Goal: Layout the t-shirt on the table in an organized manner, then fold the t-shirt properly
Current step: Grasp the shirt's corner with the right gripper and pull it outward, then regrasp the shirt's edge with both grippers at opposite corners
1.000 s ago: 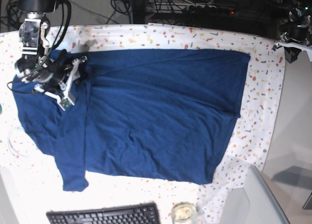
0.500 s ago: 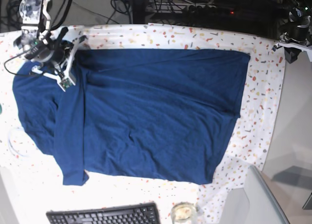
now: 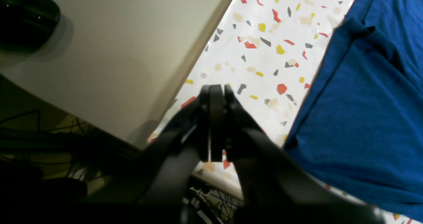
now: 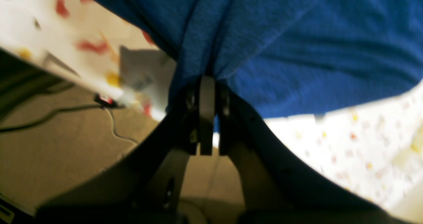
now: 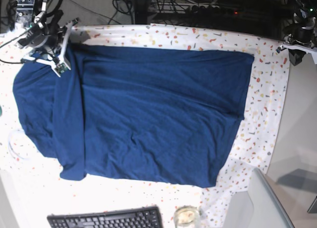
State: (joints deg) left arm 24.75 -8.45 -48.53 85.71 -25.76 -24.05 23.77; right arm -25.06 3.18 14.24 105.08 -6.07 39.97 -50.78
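Right gripper [image 4: 207, 82] closed tight on a bunched fold of the t-shirt [image 5: 148, 114], fabric gathered into a pleat right at the fingertips; seen in the base view at the far left corner of the table [image 5: 267, 109], by the shirt's upper left edge, with the wrist camera body angled over the cloth. Left gripper [image 3: 214, 90] closed too, jaws pressed flat together with nothing between them, hovering over bare speckled cloth near the table's edge, just beside the shirt's hem and not touching it (only partly visible in the base view, at the upper right corner). T-shirt spread wide across the middle of the table, dark navy, mostly flat, with soft creases running diagonally through the body and a long vertical fold down the left side where one layer lies over another. Right edge of the shirt fairly straight, short of the table's right border. Lower left corner rounded and doubled under. Black keyboard [image 5: 105, 219] at the near edge, well apart from the shirt, and a small glass jar [image 5: 186, 216] just beside it. Cables and dark equipment beyond the far edge.
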